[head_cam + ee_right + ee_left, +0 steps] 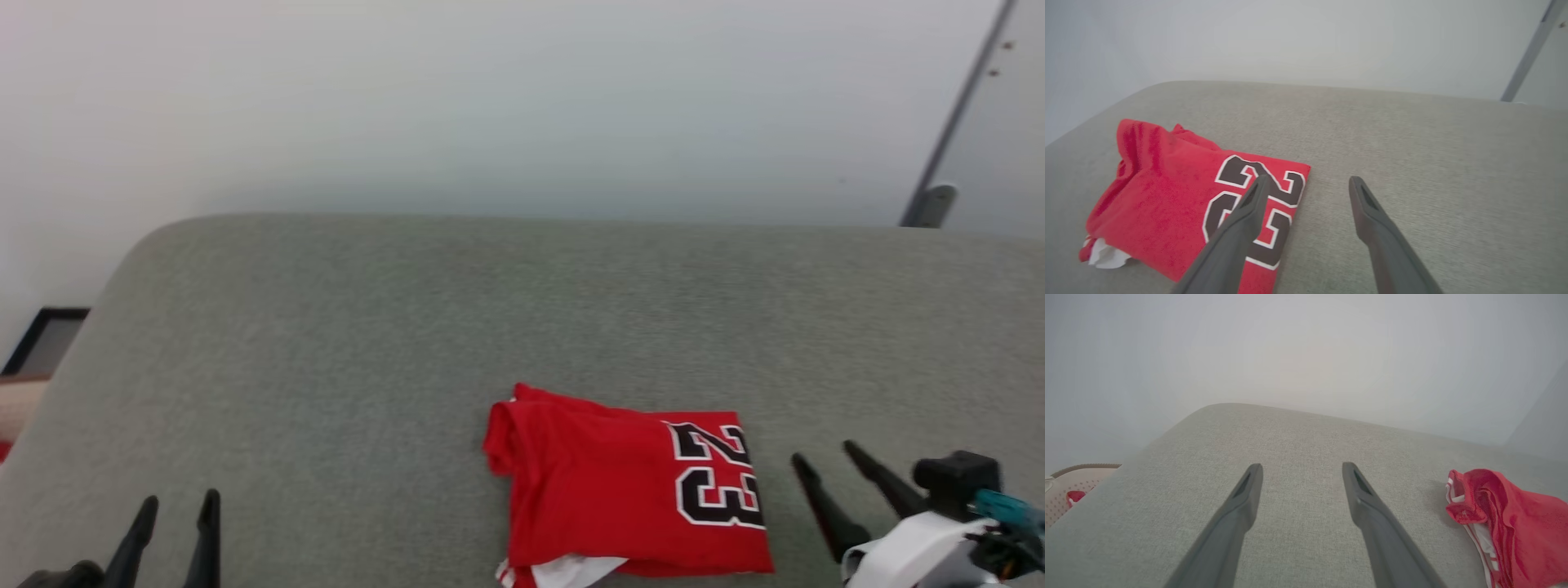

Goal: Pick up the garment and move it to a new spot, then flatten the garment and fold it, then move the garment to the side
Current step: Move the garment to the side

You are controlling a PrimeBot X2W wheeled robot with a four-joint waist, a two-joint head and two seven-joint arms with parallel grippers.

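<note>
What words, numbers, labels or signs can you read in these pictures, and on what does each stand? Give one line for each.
"23": black digits outlined in white, on the red garment, which lies folded on the grey surface.
No other word, label or sign can be read.

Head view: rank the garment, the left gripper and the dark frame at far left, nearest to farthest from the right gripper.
From the right gripper:
1. garment, just to its left on the cushion.
2. left gripper, across at the lower left.
3. dark frame, beyond the cushion's left edge.
</note>
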